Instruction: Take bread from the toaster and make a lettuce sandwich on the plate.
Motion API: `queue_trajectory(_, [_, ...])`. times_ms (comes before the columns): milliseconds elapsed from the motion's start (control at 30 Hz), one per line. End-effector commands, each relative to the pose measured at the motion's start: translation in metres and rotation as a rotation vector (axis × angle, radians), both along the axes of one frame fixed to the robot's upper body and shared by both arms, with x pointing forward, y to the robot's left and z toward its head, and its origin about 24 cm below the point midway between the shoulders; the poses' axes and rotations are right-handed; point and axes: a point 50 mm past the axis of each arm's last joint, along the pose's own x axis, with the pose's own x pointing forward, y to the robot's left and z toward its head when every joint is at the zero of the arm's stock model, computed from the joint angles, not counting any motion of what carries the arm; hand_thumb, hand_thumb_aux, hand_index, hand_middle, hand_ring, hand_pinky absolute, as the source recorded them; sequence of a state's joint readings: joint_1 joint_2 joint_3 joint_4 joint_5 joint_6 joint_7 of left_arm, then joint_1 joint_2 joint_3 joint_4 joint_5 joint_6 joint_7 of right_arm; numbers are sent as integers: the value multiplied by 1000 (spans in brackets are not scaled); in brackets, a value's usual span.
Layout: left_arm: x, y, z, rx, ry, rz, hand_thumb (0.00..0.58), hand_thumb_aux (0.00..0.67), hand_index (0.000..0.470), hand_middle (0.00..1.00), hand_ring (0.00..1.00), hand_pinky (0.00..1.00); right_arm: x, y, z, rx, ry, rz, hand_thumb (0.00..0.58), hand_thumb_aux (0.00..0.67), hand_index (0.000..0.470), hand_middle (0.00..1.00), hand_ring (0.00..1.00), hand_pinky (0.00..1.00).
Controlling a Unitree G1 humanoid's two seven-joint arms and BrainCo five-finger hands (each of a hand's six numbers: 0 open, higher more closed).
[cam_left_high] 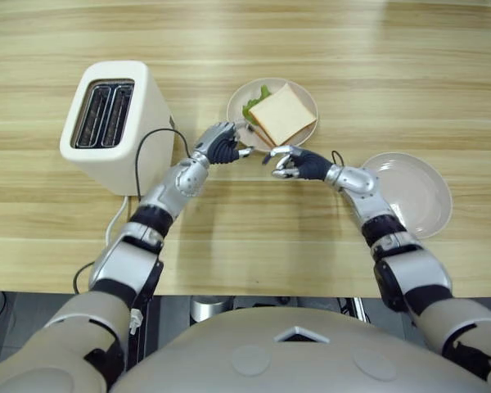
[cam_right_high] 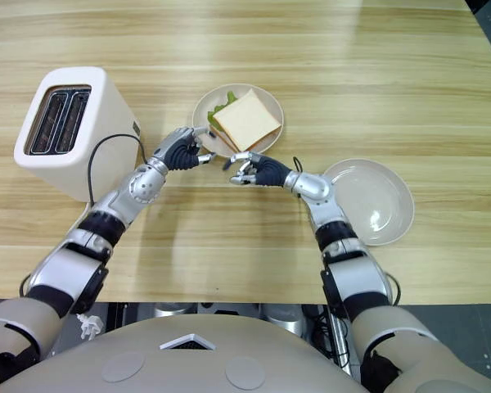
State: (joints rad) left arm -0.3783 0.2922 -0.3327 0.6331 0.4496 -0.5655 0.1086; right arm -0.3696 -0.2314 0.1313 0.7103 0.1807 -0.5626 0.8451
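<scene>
1. Both hands sit just short of the near rim of the plate (cam_left_high: 299, 88). The left hand (cam_left_high: 221, 146) has its fingers curled in with nothing between them. The right hand (cam_left_high: 299, 164) is loosely curled too and holds nothing. Whether any fingertip touches the rim cannot be told.
2. Off to the right, near the right forearm, lies an empty plate (cam_left_high: 409, 192).
3. Beyond the hands, the plate carries the sandwich. A top slice (cam_left_high: 282, 115) lies over lettuce (cam_left_high: 258, 97), which pokes out at the far left, and the edge of a lower slice (cam_left_high: 259, 132) shows beneath. The build looks finished or nearly so.
4. The step in hand is probably a last tidy or a release. Any nudge should come lightly from both sides together, so the top slice does not slide off. The hands should draw back low and straight, clear of the rim.
5. Farthest left stands the toaster (cam_left_high: 106, 123), its 2 slots looking empty. The left arm's own black cable (cam_left_high: 137, 168) loops by the left wrist and is worth avoiding on the retreat.
</scene>
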Motion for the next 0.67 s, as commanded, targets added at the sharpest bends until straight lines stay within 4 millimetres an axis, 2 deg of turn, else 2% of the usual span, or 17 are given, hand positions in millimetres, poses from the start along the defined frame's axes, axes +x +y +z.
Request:
queue_trajectory(33, [-22,-6,25,-189,-45,-29,0,0,0,0,0,0,-10,-8,41,267,-72,-27,0,0,0,0,0,0])
queue_trajectory(133, [-38,-7,42,-307,-65,-36,0,0,0,0,0,0,-19,-11,64,404,-128,-86,0,0,0,0,0,0])
queue_trajectory(200, [-42,-8,52,-382,-77,-42,0,0,0,0,0,0,-15,-15,72,460,-195,-202,0,0,0,0,0,0])
queue_trajectory(333, [-32,-5,59,-535,-82,29,0,0,0,0,0,0,-1,-16,67,478,-331,-459,0,0,0,0,0,0])
queue_trajectory(533, [-21,3,64,-675,-98,126,0,0,0,0,0,0,1,-1,61,465,-497,-571,0,0,0,0,0,0])
queue_trajectory(667, [-26,5,63,-627,-162,130,0,0,0,0,0,0,-3,-4,50,432,-546,-641,0,0,0,0,0,0])
